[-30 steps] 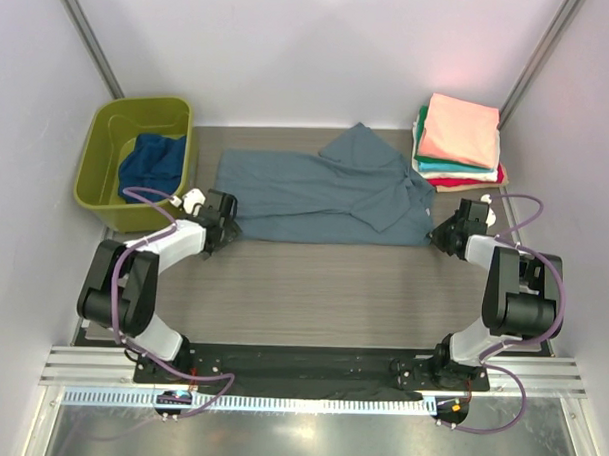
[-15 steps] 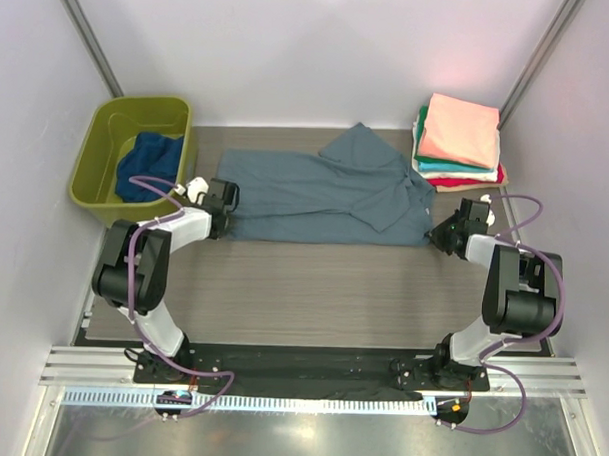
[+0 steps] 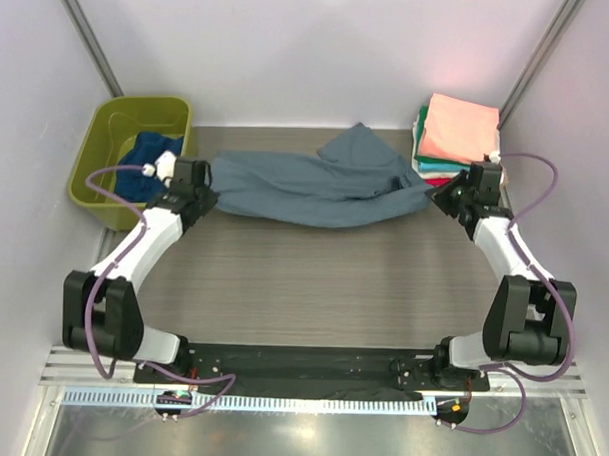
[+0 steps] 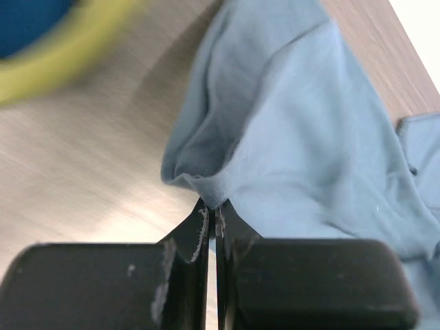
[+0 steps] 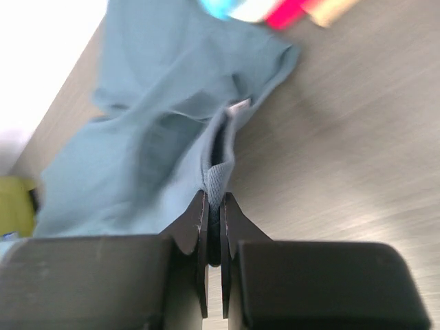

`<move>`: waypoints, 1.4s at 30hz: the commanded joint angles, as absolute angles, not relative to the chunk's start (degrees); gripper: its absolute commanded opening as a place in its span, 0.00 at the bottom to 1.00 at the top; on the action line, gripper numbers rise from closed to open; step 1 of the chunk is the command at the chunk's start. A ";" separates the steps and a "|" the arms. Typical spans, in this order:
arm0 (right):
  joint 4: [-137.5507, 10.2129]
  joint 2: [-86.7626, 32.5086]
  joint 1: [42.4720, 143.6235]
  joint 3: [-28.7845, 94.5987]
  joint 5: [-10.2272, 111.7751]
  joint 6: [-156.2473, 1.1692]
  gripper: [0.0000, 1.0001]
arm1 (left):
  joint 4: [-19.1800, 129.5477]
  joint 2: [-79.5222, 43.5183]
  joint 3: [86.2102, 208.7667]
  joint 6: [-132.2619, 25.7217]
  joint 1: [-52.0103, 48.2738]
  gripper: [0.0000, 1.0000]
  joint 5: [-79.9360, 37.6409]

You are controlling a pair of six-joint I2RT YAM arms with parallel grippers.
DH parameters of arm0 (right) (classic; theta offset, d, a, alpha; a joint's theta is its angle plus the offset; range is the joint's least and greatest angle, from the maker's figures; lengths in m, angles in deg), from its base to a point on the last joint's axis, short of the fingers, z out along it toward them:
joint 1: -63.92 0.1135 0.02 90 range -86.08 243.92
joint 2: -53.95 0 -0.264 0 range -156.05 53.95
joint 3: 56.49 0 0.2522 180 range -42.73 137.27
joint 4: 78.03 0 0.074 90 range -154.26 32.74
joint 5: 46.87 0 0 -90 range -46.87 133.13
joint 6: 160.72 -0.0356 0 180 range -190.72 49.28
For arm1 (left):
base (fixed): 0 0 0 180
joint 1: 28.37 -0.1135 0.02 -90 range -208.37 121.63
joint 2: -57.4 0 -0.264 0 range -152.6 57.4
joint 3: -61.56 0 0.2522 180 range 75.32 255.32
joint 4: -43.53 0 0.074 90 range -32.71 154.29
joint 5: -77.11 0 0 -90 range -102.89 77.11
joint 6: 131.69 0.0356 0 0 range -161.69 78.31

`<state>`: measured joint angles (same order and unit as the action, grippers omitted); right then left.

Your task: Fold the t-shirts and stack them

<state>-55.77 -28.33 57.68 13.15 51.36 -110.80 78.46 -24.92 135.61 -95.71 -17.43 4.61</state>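
A dusty grey-blue t-shirt (image 3: 306, 186) hangs stretched between both grippers across the far part of the table, sagging in the middle. My left gripper (image 3: 208, 188) is shut on its left edge; the left wrist view shows the cloth (image 4: 289, 130) pinched at the fingertips (image 4: 215, 207). At the shirt's right end my right gripper (image 3: 436, 196) is shut on the ribbed collar (image 5: 217, 180) of the same shirt. A stack of folded t-shirts (image 3: 458, 135), salmon pink on top, sits at the back right. A dark navy t-shirt (image 3: 147, 152) lies crumpled in the tub.
An olive-green plastic tub (image 3: 106, 171) stands at the back left beside the left arm. White walls close in on both sides and behind. The folded stack lies just behind the right gripper. Bare wooden tabletop (image 3: 323, 279) stretches in front of the shirt.
The left gripper closed on the shirt's left edge. Both grippers then rose and moved toward the back, lifting the front edge of the grey-blue shirt off the table.
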 commanded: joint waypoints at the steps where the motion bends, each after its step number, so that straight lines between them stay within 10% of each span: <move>1: -52.66 -30.50 56.71 4.15 47.19 -111.33 0.01 | 81.02 -24.51 127.80 -97.59 -21.07 0.00 2.42; 38: -46.25 -10.04 51.97 -13.28 38.29 -113.52 0.01 | 84.35 -12.56 108.11 -95.92 -24.41 0.00 -9.37; 42: -45.54 -6.61 51.62 -15.39 39.27 -113.88 0.37 | 86.38 -8.17 105.65 -96.01 -24.24 0.12 -12.52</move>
